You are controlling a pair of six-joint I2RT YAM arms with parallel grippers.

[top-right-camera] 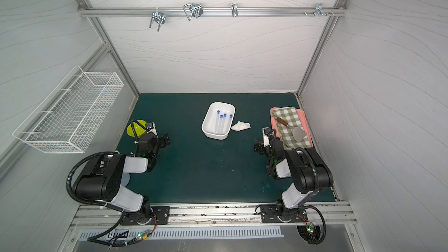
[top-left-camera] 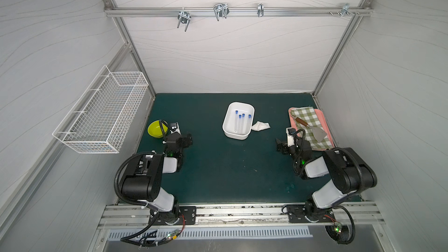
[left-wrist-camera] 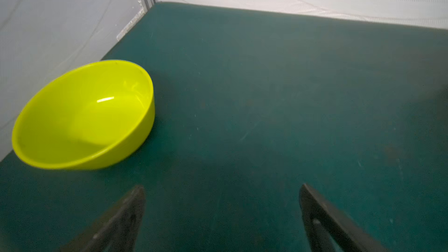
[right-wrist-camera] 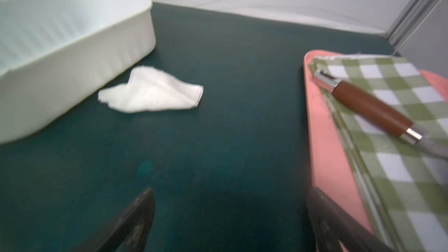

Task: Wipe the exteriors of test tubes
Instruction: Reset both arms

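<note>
The four test tubes (top-left-camera: 240, 123) lie inside the white tub (top-left-camera: 235, 137) on the counter (top-left-camera: 218, 166), with a white cloth (top-left-camera: 260, 126) just beside it. The left hand (top-left-camera: 188, 139) and the right hand (top-left-camera: 279, 145) hold nothing, their jaws apart, on either side of the tub. A yellow bowl (top-left-camera: 155, 129) is to its left and a pink tray (top-left-camera: 320, 116) with a spatula (top-left-camera: 309, 126) to its right.

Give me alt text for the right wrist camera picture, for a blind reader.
A crumpled white cloth lies on the green mat beside a white tub, ahead of the open right hand. A pink tray holds a checked cloth and wooden-handled spatula.
</note>
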